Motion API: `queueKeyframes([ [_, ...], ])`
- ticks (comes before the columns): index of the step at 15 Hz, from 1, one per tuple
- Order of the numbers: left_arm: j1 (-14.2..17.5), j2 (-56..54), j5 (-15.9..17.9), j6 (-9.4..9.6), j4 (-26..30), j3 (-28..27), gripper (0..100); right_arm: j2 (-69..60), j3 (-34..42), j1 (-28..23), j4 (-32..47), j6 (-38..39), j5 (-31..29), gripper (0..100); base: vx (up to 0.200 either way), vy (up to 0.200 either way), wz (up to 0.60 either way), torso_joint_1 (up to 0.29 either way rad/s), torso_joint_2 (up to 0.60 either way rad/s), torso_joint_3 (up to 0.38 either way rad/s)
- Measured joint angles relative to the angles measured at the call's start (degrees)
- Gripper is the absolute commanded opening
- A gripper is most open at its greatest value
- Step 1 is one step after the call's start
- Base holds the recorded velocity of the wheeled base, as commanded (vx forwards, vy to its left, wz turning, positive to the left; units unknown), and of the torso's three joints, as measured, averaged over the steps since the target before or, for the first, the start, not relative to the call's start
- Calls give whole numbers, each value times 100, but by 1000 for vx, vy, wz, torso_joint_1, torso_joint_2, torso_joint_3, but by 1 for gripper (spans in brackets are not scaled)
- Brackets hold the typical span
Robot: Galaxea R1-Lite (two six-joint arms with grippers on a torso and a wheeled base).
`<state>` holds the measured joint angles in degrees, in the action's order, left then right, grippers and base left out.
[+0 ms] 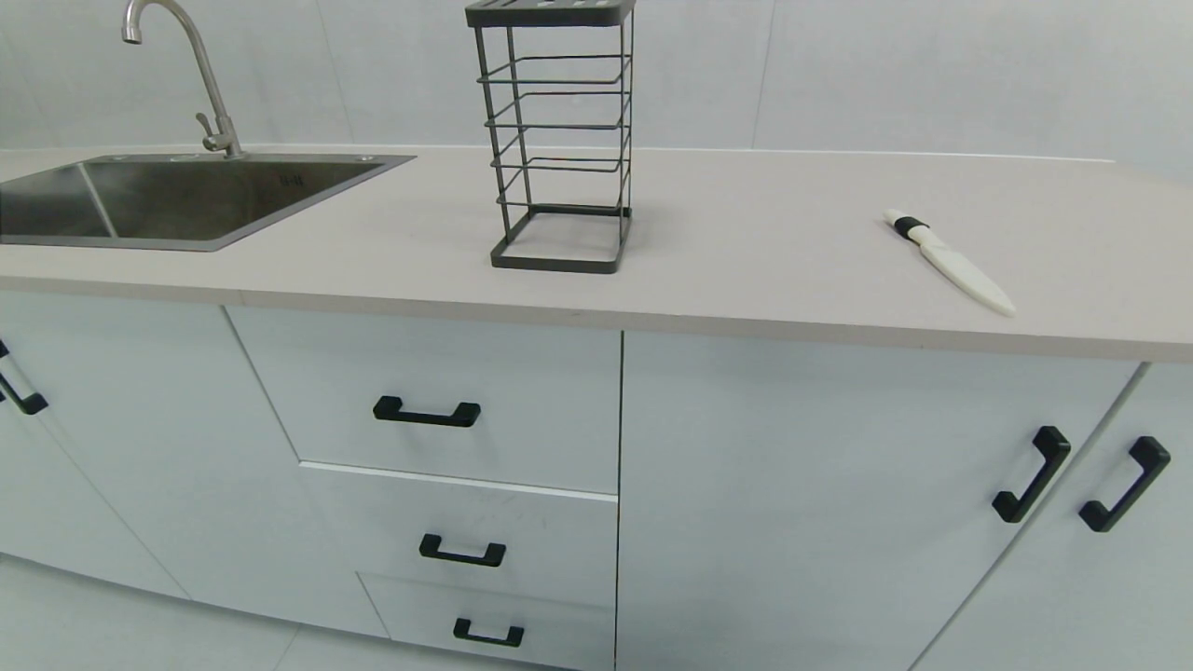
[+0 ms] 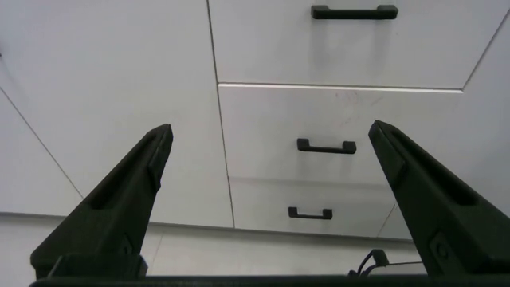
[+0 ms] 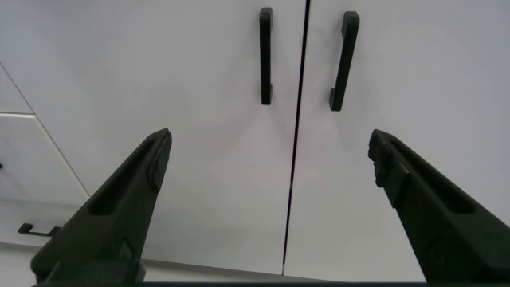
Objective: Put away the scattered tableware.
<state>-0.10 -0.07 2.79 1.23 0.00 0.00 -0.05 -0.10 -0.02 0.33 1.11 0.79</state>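
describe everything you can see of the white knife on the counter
The knife is slim and white, looks like plastic or ceramic, with a black band near its blunt end and a long part tapering to a tip. It lies flat and diagonal on the countertop, on the robot's right, banded end toward the wall, tip toward the front edge. Only the countertop touches it.

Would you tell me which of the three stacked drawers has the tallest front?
The top drawer, directly beneath the counter and below the wire rack; its front is clearly taller than the middle drawer and the bottom drawer.
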Motion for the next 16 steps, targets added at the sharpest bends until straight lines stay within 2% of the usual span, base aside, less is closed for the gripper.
queueKeyframes([
  [3, -1, 0, -17, -6, 0, 0, 100, 0, 0, 2, -1, 4, 5, 100, 0, 0, -600, 10, -1, 2],
  [9, 0, 0, -28, -23, 0, 0, 100, 0, 0, 2, 2, -7, 16, 100, 0, 0, 0, 0, 0, 0],
  [12, 0, 0, -44, -52, 0, 0, 100, 0, 0, 2, -1, -5, 16, 100, 200, 0, 0, -4, 1, 2],
  [16, 0, 0, -41, -55, 2, 0, 100, 0, 0, 2, 2, -7, 16, 100, 0, 0, 0, 0, 0, 0],
])
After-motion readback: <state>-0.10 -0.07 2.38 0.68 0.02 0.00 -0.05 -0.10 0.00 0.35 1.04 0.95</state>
